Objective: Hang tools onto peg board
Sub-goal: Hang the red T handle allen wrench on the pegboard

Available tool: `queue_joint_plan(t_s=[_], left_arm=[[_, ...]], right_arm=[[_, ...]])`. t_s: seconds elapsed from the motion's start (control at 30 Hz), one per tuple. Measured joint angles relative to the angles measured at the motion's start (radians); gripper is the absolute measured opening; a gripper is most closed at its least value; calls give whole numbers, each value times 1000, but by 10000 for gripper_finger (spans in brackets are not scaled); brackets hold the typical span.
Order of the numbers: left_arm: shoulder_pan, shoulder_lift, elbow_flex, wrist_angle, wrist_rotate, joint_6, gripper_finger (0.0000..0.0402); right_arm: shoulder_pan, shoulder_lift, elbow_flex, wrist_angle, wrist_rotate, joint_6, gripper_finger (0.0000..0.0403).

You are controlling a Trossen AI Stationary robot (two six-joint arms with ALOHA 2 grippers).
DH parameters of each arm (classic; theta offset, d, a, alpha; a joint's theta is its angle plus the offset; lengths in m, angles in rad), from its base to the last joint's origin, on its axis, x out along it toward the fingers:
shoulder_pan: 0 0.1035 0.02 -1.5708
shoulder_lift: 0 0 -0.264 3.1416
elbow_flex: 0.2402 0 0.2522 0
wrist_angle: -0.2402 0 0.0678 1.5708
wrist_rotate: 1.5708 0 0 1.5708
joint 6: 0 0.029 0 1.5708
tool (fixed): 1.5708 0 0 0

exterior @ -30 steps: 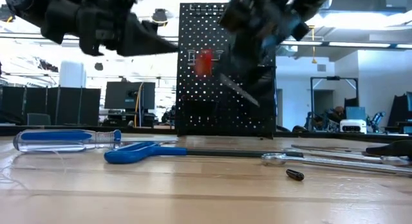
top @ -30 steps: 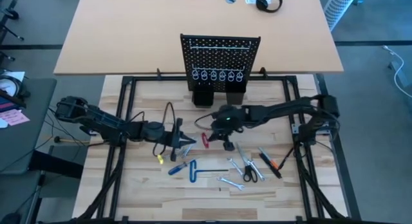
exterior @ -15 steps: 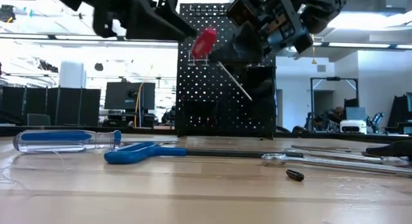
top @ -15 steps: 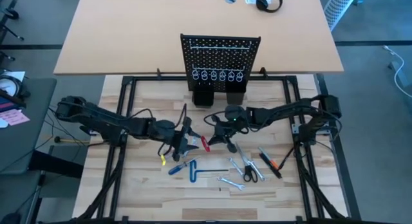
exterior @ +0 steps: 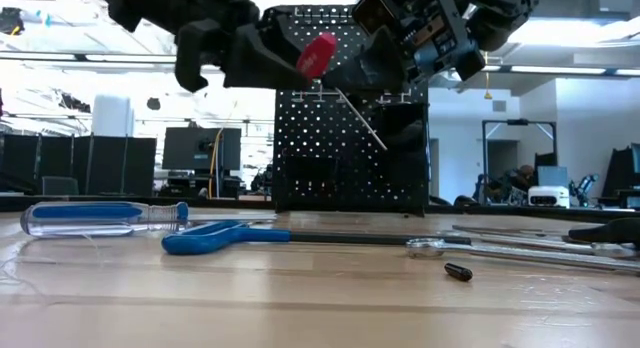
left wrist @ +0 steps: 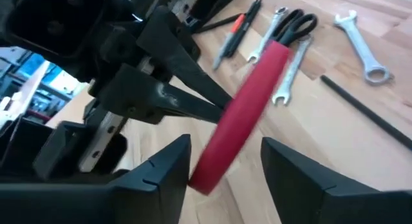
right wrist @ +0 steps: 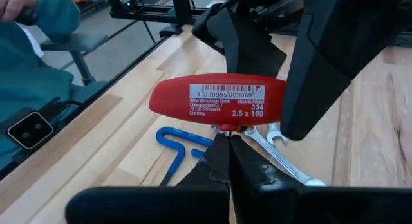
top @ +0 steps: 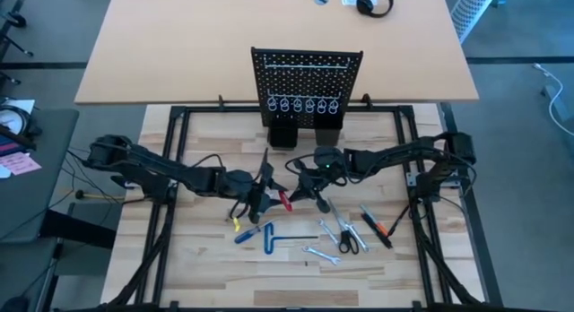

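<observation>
Above mid-table, my right gripper (top: 305, 188) pinches the steel shaft of the red-handled tool (right wrist: 217, 94), holding it off the wood. My left gripper (left wrist: 222, 166) stands wide, its fingers either side of the red handle. Behind stands the peg board (top: 307, 77); other tools (top: 345, 233) lie below.

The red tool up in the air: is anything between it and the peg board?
Nothing visible. The red tool hangs mid-table, its shaft pinched by the right gripper; the wood before the peg board is bare.
</observation>
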Motion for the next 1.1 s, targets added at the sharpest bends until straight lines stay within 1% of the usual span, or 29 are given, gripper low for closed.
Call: queue_joint_plan(t_s=[0.23,0.43,0.53,0.63,0.8,0.93,0.97,1.0,1.1], left_arm=[[0,2,52,-74,-8,-47,111],[-1,2,89,-149,41,-87,36],[-13,1,89,-147,33,-110,34],[-21,-8,90,-155,2,-156,34],[-22,-72,143,-301,-63,-264,34],[-25,-111,188,-408,-73,-294,34],[-25,-120,202,-443,-88,-303,34],[-25,-128,218,-484,-125,-317,34],[-25,-141,263,-609,-306,-342,34]], right_arm=[[0,0,0,-3,-2,2,2],[0,-2,0,-2,-5,2,2],[0,-2,0,1,-5,3,4],[-4,-2,0,4,-3,33,19],[-22,-1,1,-15,11,92,77],[-40,-1,1,-54,12,94,127],[-46,-2,1,-75,24,103,137],[-53,-10,0,-108,58,115,144],[-63,-47,1,-203,227,131,153]])
